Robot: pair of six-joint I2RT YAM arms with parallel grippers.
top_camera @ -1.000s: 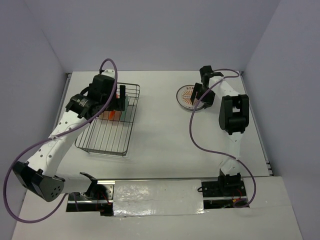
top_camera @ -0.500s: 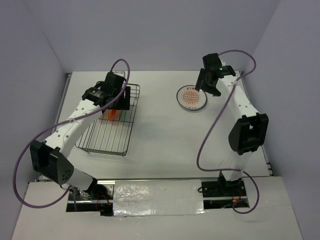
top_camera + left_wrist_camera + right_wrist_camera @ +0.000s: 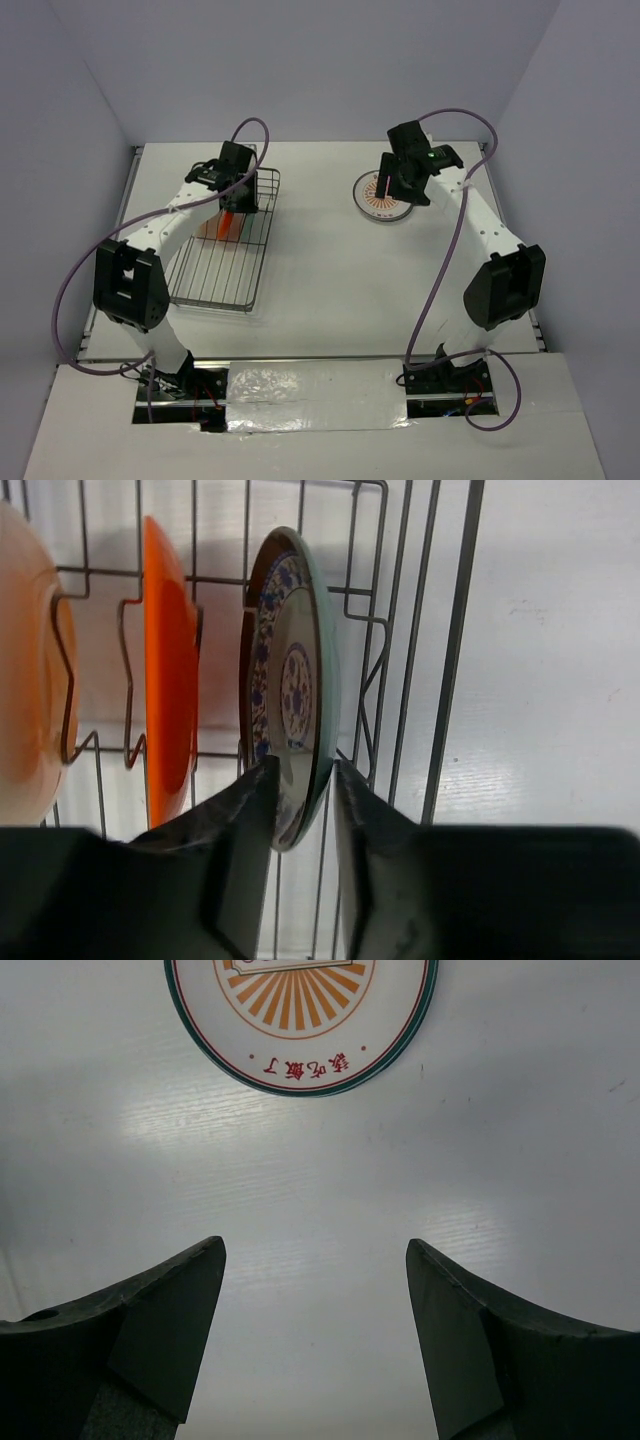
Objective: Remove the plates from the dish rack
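Note:
The dish rack [image 3: 215, 270] is a silver wire basket at the left of the table. Three plates stand on edge between its wires [image 3: 455, 630]: a cream-tan one [image 3: 25, 660], an orange one [image 3: 165, 660] and a teal patterned one [image 3: 295, 680]. My left gripper [image 3: 240, 195] reaches into the rack's far end. In the left wrist view my left gripper [image 3: 305, 770] is closing on the teal plate's lower rim, one finger on each face. A white plate with an orange sunburst [image 3: 375, 200] lies flat on the table. My right gripper [image 3: 400, 185] hovers over it, open and empty [image 3: 315, 1250], the sunburst plate [image 3: 300, 1020] just beyond its fingertips.
Grey walls enclose the table on the left, back and right. The rack's raised wire sides surround the standing plates. Purple cables arc above both arms. Both arm bases sit at the near edge.
My left gripper has pushed further into the rack and is closing its jaws onto the teal plate. My right arm has lifted off the sunburst plate, its jaws staying wide.

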